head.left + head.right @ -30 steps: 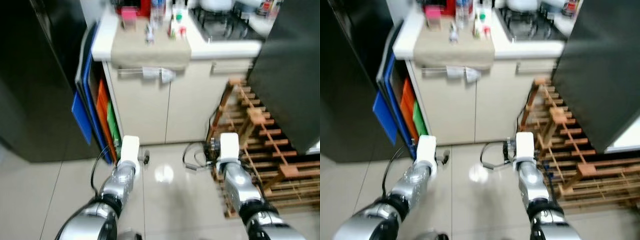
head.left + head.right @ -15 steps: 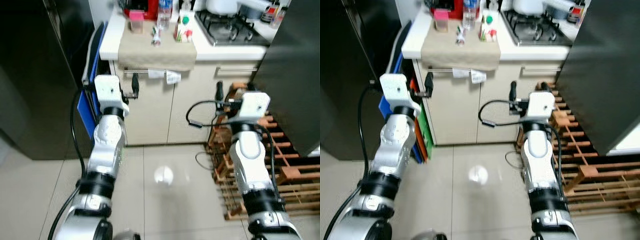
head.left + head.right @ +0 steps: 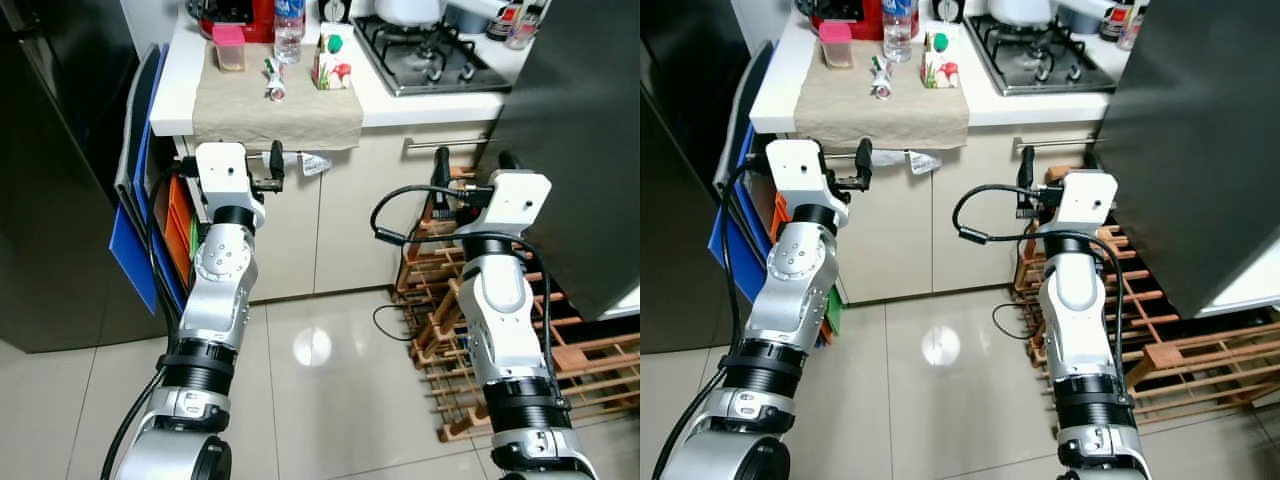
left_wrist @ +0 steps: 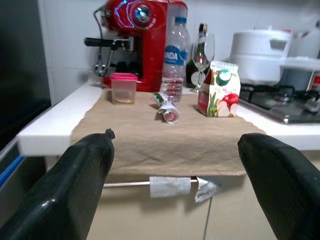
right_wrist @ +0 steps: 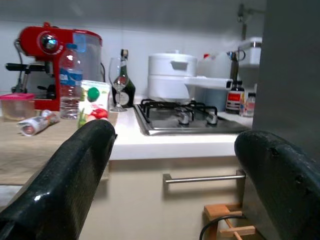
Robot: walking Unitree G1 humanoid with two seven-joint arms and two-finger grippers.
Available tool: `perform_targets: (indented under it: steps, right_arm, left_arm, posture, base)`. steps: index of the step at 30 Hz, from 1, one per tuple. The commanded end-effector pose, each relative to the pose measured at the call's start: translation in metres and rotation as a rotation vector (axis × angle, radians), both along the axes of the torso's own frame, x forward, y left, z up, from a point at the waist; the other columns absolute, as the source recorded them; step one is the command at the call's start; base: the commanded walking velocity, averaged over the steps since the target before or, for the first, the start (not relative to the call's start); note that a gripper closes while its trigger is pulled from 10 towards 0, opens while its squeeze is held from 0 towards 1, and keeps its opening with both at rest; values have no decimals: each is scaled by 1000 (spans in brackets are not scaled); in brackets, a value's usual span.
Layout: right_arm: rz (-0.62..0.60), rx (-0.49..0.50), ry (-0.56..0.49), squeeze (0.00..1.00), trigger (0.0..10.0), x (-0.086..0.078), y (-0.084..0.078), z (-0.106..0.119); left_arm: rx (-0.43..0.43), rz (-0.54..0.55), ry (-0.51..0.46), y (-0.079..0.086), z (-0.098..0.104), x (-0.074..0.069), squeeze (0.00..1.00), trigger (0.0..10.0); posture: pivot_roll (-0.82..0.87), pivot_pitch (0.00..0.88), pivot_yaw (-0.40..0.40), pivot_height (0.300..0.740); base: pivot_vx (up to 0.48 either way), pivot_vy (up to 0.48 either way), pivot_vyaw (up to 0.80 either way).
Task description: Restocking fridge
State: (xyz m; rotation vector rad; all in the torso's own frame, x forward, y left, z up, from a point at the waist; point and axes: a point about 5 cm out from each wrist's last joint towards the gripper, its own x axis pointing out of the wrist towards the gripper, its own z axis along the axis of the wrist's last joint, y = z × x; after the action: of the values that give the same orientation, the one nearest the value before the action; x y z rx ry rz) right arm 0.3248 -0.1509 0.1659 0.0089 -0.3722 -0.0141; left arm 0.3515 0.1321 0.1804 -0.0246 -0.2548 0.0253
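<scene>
Your left gripper (image 4: pixel 175 195) is spread wide and empty, raised before the counter edge (image 3: pixel 300 128), higher than half a second ago. Your right gripper (image 5: pixel 172 197) is likewise parted and holding nothing, higher than the cabinet handle (image 5: pixel 202 178) beside the wooden rack (image 3: pixel 570 350).

On the beige cloth (image 4: pixel 165 135) ahead of your left gripper stand the juice carton (image 4: pixel 218 89), water bottle (image 4: pixel 175 60), pink-lidded tub (image 4: pixel 123 88) and a rolled packet (image 4: pixel 166 107), all untouched. The dark fridge (image 3: pixel 60 180) stands at your left. A second ago both grippers hung a little below the counter top.
</scene>
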Motion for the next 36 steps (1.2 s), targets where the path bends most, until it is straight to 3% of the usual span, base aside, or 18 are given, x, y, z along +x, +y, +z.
perform_targets:
  steps: [1, 18, 23, 36]
  right_arm:
    - [-26, -5, -13, 67, 10000, -2, -10, 6]
    - [0, -10, 15, 75, 10000, -3, -3, 4]
    - [16, -18, 23, 90, 10000, -2, 1, 4]
    - [36, -16, 56, 71, 10000, -3, 3, 1]
  left_arm:
    - [5, -30, -43, -13, 14, 0, 0, 10000]
    - [-6, -22, -33, -12, 18, 3, 0, 10000]
    - [-5, -29, -32, -14, 18, 4, 0, 10000]
    - [-17, -138, -2, -36, 34, 17, 0, 10000]
  posture:
    - [-113, 0, 10, 740]
    - [-108, 0, 19, 740]
    - [-108, 0, 20, 740]
    - [-113, 0, 16, 740]
  base:
    - [480, 0, 0]
    - [476, 0, 0]
    - [465, 0, 750]
    - [479, 0, 57]
